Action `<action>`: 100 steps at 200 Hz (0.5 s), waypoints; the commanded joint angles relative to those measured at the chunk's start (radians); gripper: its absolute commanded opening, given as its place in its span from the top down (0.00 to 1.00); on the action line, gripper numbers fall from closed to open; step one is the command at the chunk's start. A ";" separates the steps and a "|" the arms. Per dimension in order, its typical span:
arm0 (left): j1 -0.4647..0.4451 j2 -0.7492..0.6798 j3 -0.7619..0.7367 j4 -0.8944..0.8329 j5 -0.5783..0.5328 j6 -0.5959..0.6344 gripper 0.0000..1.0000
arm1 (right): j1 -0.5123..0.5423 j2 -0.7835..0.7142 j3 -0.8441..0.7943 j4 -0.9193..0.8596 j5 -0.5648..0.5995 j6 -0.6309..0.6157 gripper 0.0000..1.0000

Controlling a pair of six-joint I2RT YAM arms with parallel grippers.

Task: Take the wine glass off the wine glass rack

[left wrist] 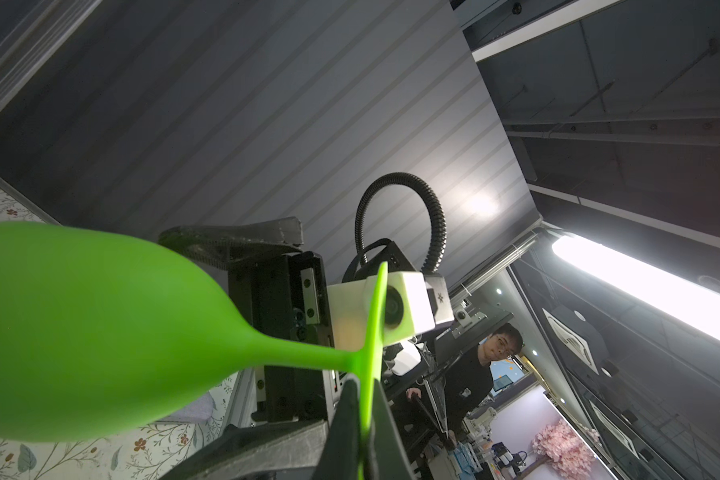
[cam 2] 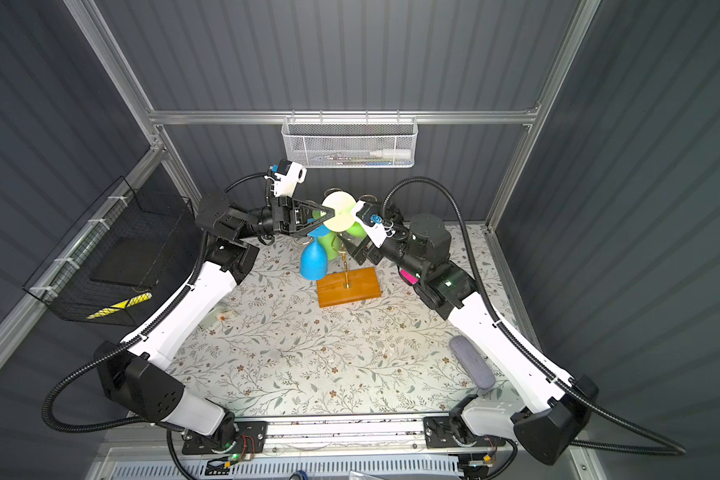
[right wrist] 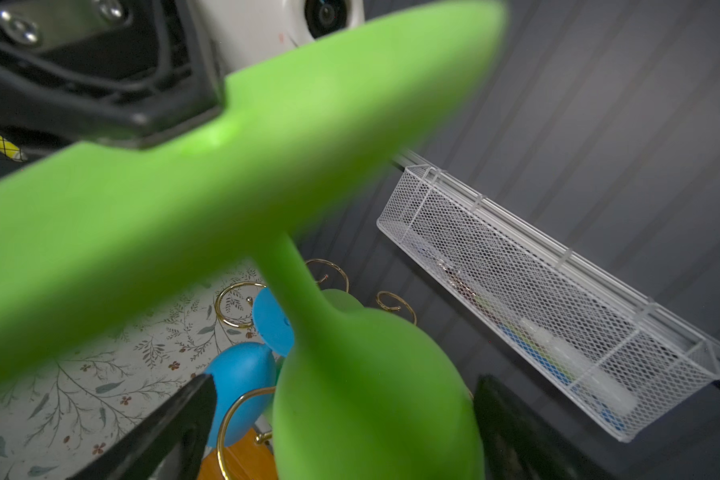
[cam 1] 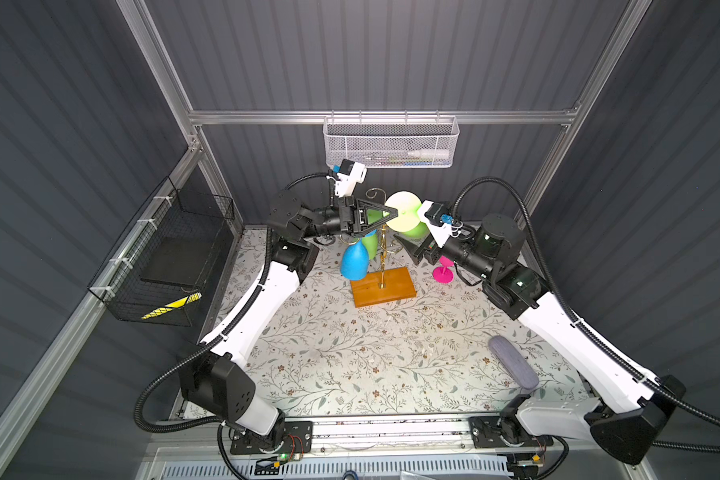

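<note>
Left claw [left wrist: 363, 388] clenches green wine glass [left wrist: 84, 332] by foot edge; right claw [right wrist: 344, 390] gapes astride bowl.

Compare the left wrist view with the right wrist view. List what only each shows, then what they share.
Left wrist only: a person in black, a ceiling light and the right arm's white camera.
Right wrist only: the blue wine glass, the wine glass rack and the white mesh basket.
Both: the green wine glass, its foot pinched by the shut left tool, the open right tool flanking its bowl, and the floral table cover.
</note>
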 commanded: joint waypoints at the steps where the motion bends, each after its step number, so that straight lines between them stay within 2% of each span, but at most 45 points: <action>1: -0.013 -0.056 0.071 0.079 0.054 -0.018 1.00 | -0.002 -0.025 -0.048 -0.035 0.014 0.025 0.01; 26: 0.000 -0.062 0.098 0.036 0.062 -0.011 1.00 | -0.005 -0.080 -0.062 -0.055 -0.015 0.032 0.01; 54: 0.015 -0.079 0.105 -0.050 0.048 0.047 1.00 | -0.006 -0.153 -0.104 -0.059 0.007 0.042 0.01; 100: 0.021 -0.090 0.109 -0.055 0.047 0.038 1.00 | -0.007 -0.232 -0.185 -0.038 0.039 0.050 0.01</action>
